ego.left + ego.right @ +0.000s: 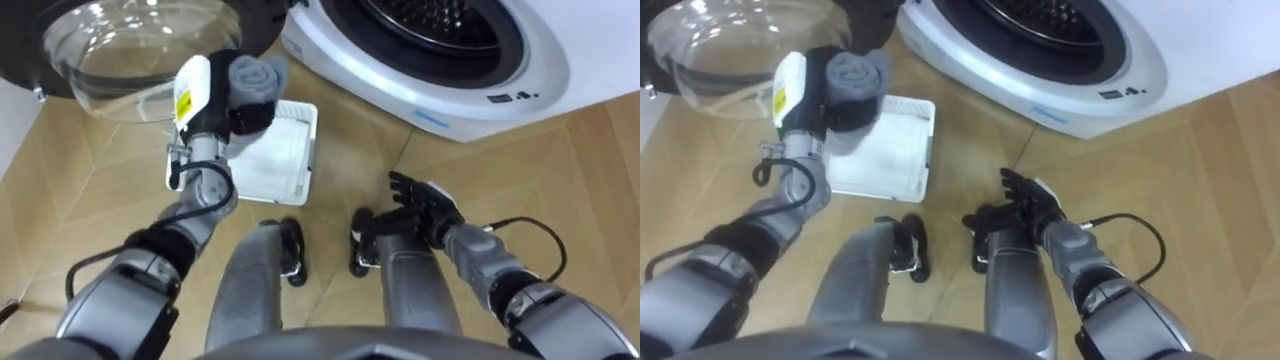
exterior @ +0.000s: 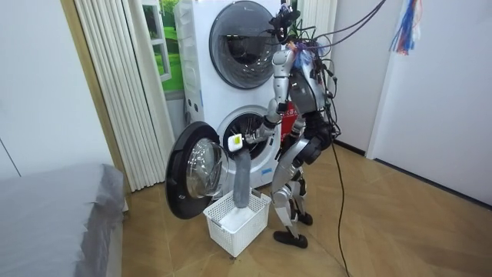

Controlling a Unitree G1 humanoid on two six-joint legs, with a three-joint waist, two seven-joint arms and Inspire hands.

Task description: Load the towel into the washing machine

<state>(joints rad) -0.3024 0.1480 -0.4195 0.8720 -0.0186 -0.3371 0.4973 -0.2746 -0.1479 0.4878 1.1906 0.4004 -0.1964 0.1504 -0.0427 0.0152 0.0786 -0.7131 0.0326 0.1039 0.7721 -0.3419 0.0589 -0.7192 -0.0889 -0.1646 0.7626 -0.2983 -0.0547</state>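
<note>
My left hand [image 1: 212,100] is shut on a grey towel [image 1: 256,78] and holds it up above the white laundry basket [image 1: 303,150]. In the room view the towel [image 2: 242,183] hangs from that hand [image 2: 237,142] as a long strip, its lower end inside the basket [image 2: 223,225]. The washing machine [image 1: 420,95] stands just ahead with its drum [image 1: 430,22] showing. Its round glass door [image 1: 140,45] is swung wide to my left. My right hand [image 1: 424,207] hangs open and empty beside my right knee.
I stand on a wooden floor facing the machine, the basket by my left foot. A second machine [image 2: 242,35] is stacked on the lower one [image 2: 257,131]. White curtains [image 2: 123,85] and a grey bed [image 2: 54,223] lie toward the room view's left.
</note>
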